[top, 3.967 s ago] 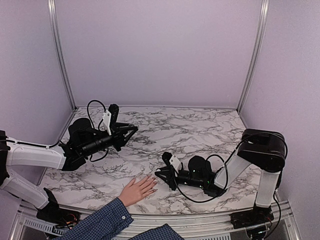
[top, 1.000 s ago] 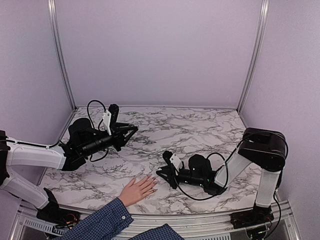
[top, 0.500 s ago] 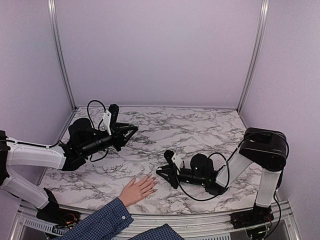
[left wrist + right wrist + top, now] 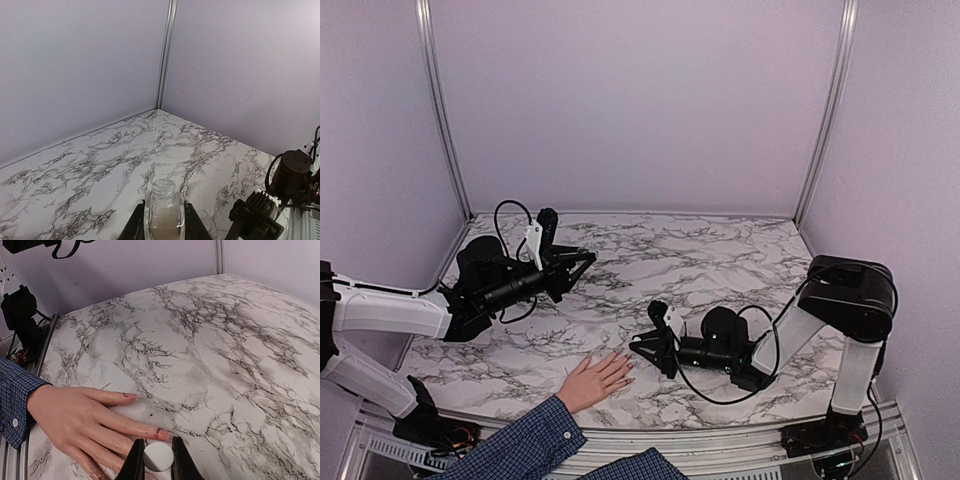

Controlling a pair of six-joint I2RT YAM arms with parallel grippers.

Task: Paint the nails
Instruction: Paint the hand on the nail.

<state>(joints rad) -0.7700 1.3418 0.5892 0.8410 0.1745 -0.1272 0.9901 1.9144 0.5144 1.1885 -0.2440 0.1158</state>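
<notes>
Marble table, nails just beyond right gripper

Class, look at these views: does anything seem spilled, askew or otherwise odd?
Nothing looks spilled. One oddity: on the hand, dark red marks on two nails look patchy, streaks rather than a full coat. The uncapped bottle sits upright between the fingers of the left gripper.

Reddish nails, blue plaid sleeve

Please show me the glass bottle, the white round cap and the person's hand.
glass bottle [image 4: 164,212], left wrist view, on its clear body.
white cap [image 4: 158,456], right wrist view, on its round top.
hand [image 4: 67,412], right wrist view, on its back.
</notes>
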